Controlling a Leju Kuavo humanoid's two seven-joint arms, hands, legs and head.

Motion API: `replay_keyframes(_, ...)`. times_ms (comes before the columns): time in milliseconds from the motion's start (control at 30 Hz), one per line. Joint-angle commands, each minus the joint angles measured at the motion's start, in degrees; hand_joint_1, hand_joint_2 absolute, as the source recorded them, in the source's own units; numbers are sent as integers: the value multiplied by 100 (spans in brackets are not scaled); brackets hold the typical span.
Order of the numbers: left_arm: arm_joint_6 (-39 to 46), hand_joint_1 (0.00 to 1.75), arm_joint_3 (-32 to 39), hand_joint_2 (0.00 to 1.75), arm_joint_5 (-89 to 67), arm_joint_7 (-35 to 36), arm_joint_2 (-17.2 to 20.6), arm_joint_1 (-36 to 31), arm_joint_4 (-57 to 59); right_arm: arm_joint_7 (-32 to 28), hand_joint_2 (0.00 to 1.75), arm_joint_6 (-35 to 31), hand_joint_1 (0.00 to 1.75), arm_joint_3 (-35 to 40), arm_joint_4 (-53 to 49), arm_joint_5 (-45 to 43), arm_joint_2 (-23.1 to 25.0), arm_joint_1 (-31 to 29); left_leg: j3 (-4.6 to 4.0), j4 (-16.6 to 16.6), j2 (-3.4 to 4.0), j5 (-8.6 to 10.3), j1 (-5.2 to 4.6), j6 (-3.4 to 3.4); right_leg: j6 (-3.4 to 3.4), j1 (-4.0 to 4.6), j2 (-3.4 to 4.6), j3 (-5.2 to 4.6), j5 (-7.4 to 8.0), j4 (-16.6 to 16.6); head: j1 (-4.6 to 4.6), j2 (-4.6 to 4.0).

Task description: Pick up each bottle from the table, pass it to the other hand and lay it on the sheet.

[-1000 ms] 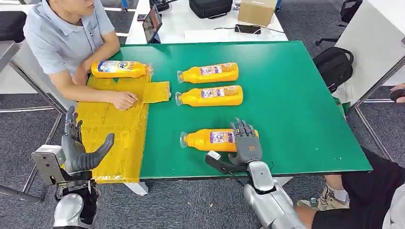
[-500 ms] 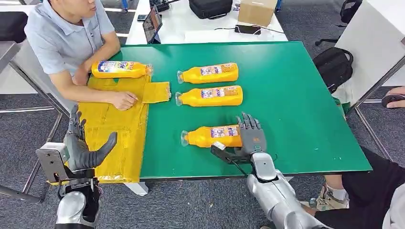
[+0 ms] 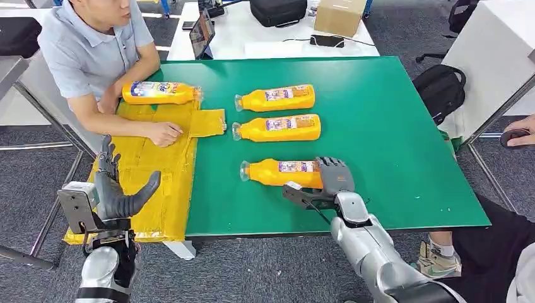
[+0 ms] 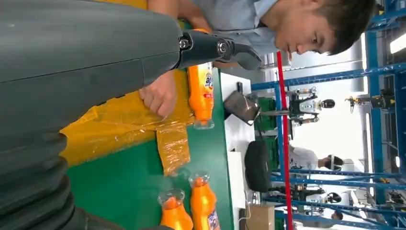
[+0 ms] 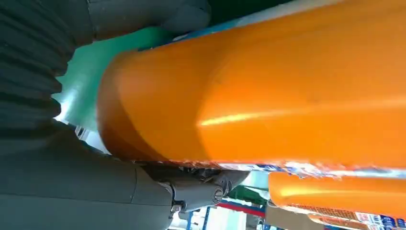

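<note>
Four bottles lie flat; right hand [image 3: 334, 178] covers the nearest bottle [image 3: 281, 172].

Grey carpet floor [image 3: 252, 271], white desks [image 3: 265, 38]

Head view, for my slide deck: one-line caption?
Right robot hand closes over the nearest orange bottle on the green table.

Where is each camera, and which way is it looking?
Head view: high on the robot, looking down at the green table; left hand and right hand show.
Left wrist view: behind the left hand, facing the yellow sheet and a person.
Right wrist view: behind the right hand, close against the nearest bottle.
Shared: head and right wrist views show that bottle.
</note>
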Motion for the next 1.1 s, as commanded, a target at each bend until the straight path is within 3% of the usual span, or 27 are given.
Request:
replay_keyframes(33,-13,0,-121,175,28,-39,154,-314,509,-94,175,400,175,-255,825,-244,-51,51,-1,-3,-13,6,2,-1,-4,3,-15,6,3,-6,0,0)
replay_keyframes(200,0,0,-139,175,63,-91,179,-353,570,-453,175,281,175,-375,875,-496,-134,161,5,-5,-20,11,5,0,-5,6,-25,14,7,-12,0,0)
replay_keyframes(300,-12,0,-141,175,241,-226,156,-401,611,-2208,175,406,175,-870,617,-1641,21,321,10,-5,-21,12,5,-1,-6,6,-25,20,8,-13,2,0)
replay_keyframes(367,-18,0,-195,175,268,-257,164,-327,529,-3027,175,594,175,-1021,231,-2338,165,536,1,-7,-24,19,10,-2,-10,11,-29,17,16,-19,2,0)
replay_keyframes(467,-17,0,-200,175,267,-257,159,-312,521,-3144,175,639,175,-1010,156,-2457,190,574,18,-5,-15,9,6,-1,-6,7,-19,27,6,-12,2,0)
replay_keyframes(500,-16,0,-215,175,273,-259,135,-272,505,-3566,175,686,175,-1056,-157,-2831,286,718,13,-6,-18,13,7,-2,-8,9,-23,24,9,-15,2,0)
replay_keyframes(533,113,0,-205,175,392,-386,-61,-169,483,-4210,175,605,175,-905,-1472,-3929,536,1242,19,-6,-8,9,7,-2,-8,9,-14,26,8,-13,4,0)
replay_keyframes(700,466,0,-283,175,633,-564,-346,-34,577,-4388,175,339,175,-596,-3038,-4971,772,1739,-24,8,2,4,7,-3,-11,7,2,-21,7,9,0,0)
replay_keyframes(867,415,0,-262,175,1009,-705,-497,55,526,-4753,175,-120,175,-679,-3446,-5385,911,1892,-40,3,-8,3,4,1,-3,5,-5,-35,4,6,0,0)
replay_keyframes(933,291,0,-662,175,531,-459,-304,36,761,-4887,175,-263,175,-698,-3582,-5603,938,1932,-44,3,-12,5,3,0,-5,5,-10,-37,4,6,2,0)
replay_keyframes(1100,1,0,-847,175,520,-481,-260,86,888,-4887,175,-268,175,-642,-3613,-5733,914,1921,-48,1,-10,5,-2,0,-4,-2,-6,-41,5,4,0,0)
